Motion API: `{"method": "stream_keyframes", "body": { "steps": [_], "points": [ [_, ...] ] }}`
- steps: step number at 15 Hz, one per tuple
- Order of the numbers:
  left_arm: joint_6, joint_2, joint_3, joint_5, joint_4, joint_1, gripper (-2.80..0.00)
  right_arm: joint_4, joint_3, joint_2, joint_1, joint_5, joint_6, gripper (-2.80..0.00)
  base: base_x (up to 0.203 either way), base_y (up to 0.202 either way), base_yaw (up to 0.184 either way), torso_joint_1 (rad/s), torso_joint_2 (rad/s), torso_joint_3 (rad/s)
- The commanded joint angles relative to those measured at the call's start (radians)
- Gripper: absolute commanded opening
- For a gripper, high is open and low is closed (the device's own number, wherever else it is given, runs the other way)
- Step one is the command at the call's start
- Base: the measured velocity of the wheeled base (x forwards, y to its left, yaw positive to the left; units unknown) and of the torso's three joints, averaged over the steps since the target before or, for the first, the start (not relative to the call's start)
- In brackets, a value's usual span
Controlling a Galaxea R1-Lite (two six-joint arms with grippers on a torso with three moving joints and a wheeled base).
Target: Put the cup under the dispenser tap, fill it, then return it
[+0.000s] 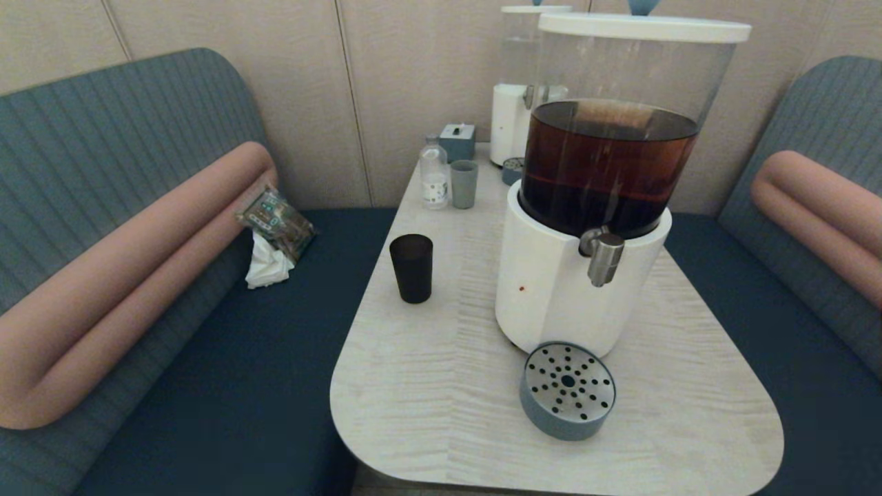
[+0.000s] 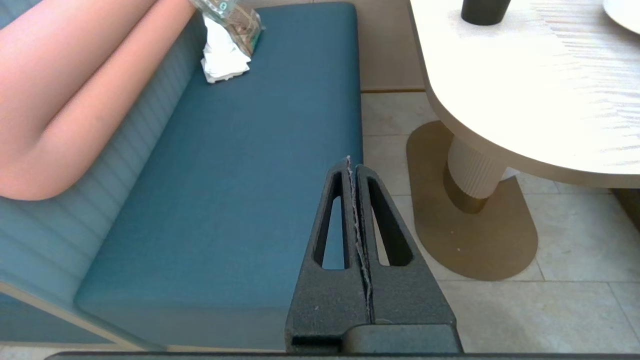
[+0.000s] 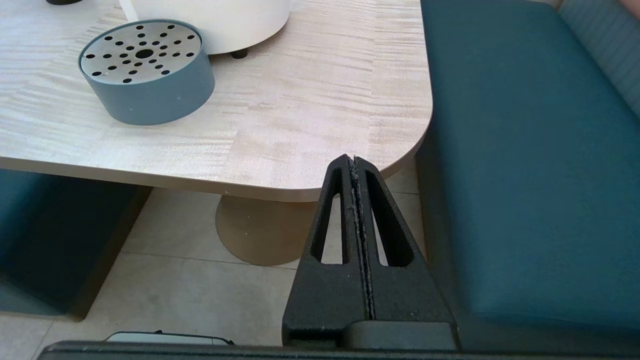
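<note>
The matte black cup [image 1: 411, 268] stands upright on the table's left side, to the left of the big dispenser [image 1: 551, 289]; its base also shows in the left wrist view [image 2: 484, 11]. The brushed-steel dispenser tap [image 1: 604, 258] juts from the white base under the tank of dark brown liquid, with no cup beneath it. A round blue drip tray [image 1: 567, 390] [image 3: 146, 70] lies before the base. My left gripper [image 2: 353, 167] is shut and empty, low beside the left bench. My right gripper [image 3: 353, 162] is shut and empty, below the table's near right corner. Neither arm shows in the head view.
Farther back stand a grey-green cup [image 1: 464, 184], a small clear bottle [image 1: 433, 173], a little blue box [image 1: 457, 140] and a smaller clear dispenser [image 1: 517, 103]. A snack packet and crumpled tissue [image 1: 272, 238] lie on the left bench. The table [image 1: 441, 413] rests on a pedestal [image 2: 472, 170].
</note>
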Motion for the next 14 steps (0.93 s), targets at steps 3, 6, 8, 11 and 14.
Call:
{"method": "stream_keyframes", "body": {
  "steps": [3,6,8,11,14],
  "points": [
    [0.003,0.002,0.0,-0.001,0.001,0.001,-2.8,0.001,0.001,0.001,-0.001,-0.001,0.002,-2.8,0.0,0.0,0.0,0.0,0.0,0.0],
    [0.002,0.002,0.0,-0.002,0.001,0.001,-2.8,-0.025,0.009,0.001,0.0,-0.002,0.002,-2.8,0.0,0.0,0.0,0.0,0.0,0.0],
    [0.002,0.002,0.0,0.0,0.001,0.001,-2.8,-0.031,0.011,0.001,0.0,-0.001,0.002,-2.8,0.0,0.0,0.0,0.0,0.0,0.0],
    [0.002,0.002,0.0,-0.001,0.001,0.001,-2.8,-0.031,0.011,0.001,-0.001,-0.002,0.005,-2.8,0.0,0.0,0.0,0.0,0.0,0.0],
    [0.0,0.002,0.005,0.0,-0.018,0.001,-2.8,-0.031,0.011,0.001,0.001,-0.001,0.008,-2.8,0.0,0.0,0.0,0.0,0.0,0.0]
  ]
}}
